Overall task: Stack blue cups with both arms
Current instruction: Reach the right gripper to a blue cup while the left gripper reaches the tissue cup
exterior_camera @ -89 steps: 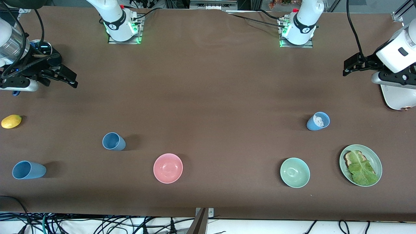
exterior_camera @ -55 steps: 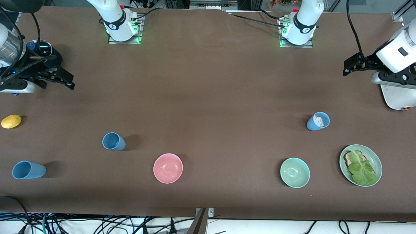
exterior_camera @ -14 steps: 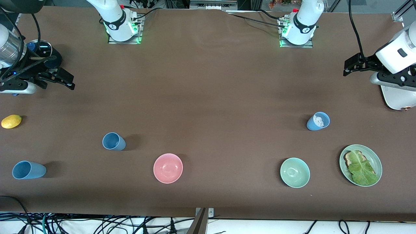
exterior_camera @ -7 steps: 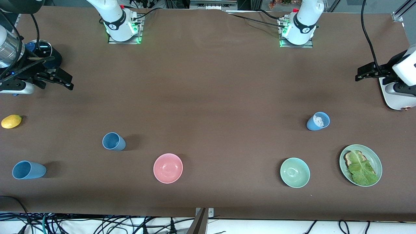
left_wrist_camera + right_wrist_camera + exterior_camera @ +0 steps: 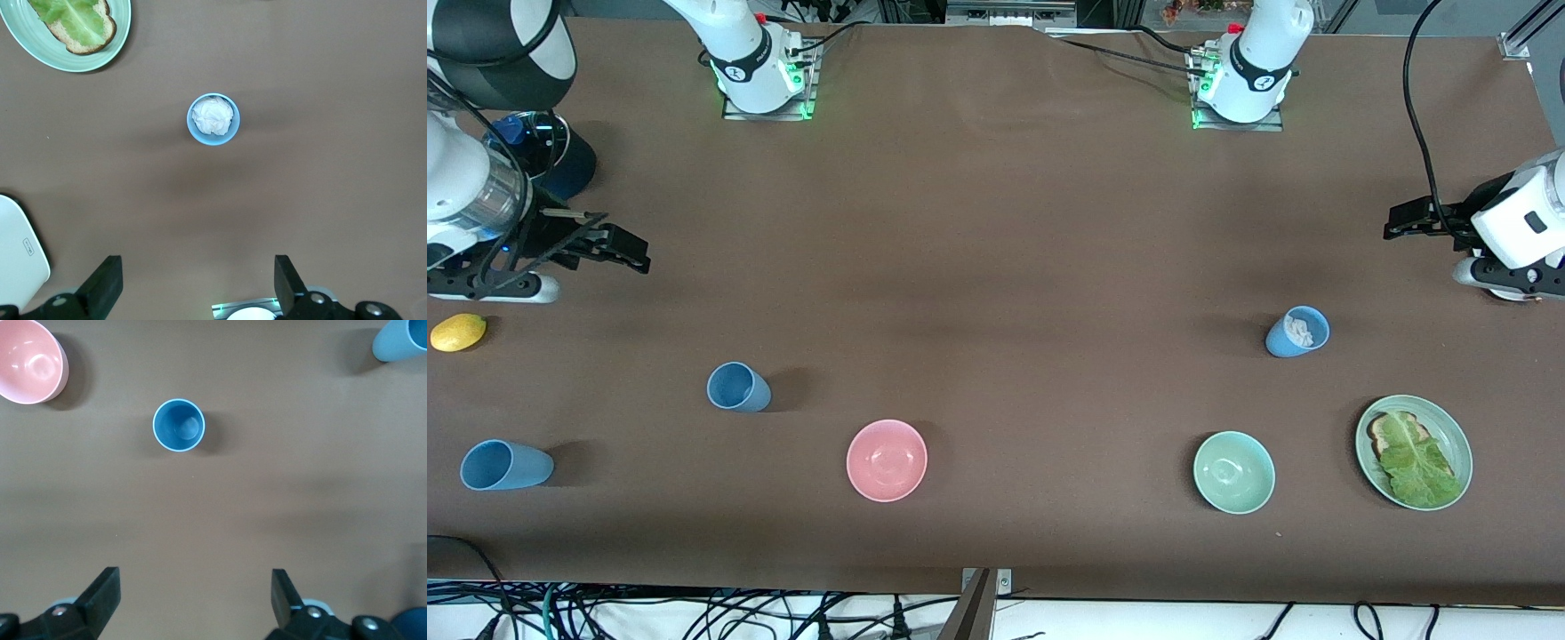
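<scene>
Three small matte light-blue tapered cups stand well apart on the brown table [image 5: 996, 231]: two empty cups [image 5: 738, 388] [image 5: 503, 466] toward the right arm's end, and a cup stuffed with crumpled white paper [image 5: 1297, 332] toward the left arm's end. The right gripper [image 5: 618, 249] and the left gripper [image 5: 1409, 220] hang over bare table with fingers spread wide, holding nothing. No readable writing shows.

Robotics lab: two white arms [image 5: 738, 53] bolted to brown-covered bench [image 5: 996, 222], green status LEDs at bases, cable tangle [image 5: 694, 613] below bench edge.
</scene>
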You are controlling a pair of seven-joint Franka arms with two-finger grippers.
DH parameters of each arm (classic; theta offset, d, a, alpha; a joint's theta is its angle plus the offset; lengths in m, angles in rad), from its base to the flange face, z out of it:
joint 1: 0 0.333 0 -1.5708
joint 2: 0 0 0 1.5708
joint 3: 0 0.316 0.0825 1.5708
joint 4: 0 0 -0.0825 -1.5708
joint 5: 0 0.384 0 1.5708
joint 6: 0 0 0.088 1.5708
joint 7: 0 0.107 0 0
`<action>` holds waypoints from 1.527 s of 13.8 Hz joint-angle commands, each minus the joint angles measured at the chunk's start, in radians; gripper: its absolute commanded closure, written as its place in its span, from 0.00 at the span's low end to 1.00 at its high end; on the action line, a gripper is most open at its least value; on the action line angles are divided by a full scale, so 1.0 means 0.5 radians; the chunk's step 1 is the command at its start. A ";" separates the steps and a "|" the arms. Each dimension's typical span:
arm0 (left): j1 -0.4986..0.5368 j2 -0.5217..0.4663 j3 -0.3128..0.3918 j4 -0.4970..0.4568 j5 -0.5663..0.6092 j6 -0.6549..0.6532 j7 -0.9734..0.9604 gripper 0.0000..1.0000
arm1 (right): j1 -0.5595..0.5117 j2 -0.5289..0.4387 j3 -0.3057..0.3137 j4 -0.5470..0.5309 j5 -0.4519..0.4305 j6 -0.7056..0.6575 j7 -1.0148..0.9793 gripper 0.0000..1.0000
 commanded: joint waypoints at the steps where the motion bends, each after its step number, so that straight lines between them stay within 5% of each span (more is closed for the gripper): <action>1: -0.002 -0.002 0.035 -0.114 0.012 0.140 0.049 0.00 | 0.027 0.169 0.020 0.142 -0.013 0.024 -0.044 0.00; 14: -0.014 0.001 0.053 -0.719 0.009 0.993 0.049 0.00 | -0.007 0.679 0.001 0.105 -0.013 0.628 -0.234 0.02; 21: -0.072 0.007 0.124 -1.035 0.006 1.499 0.049 0.00 | -0.013 0.783 0.001 -0.057 -0.016 0.963 -0.271 0.15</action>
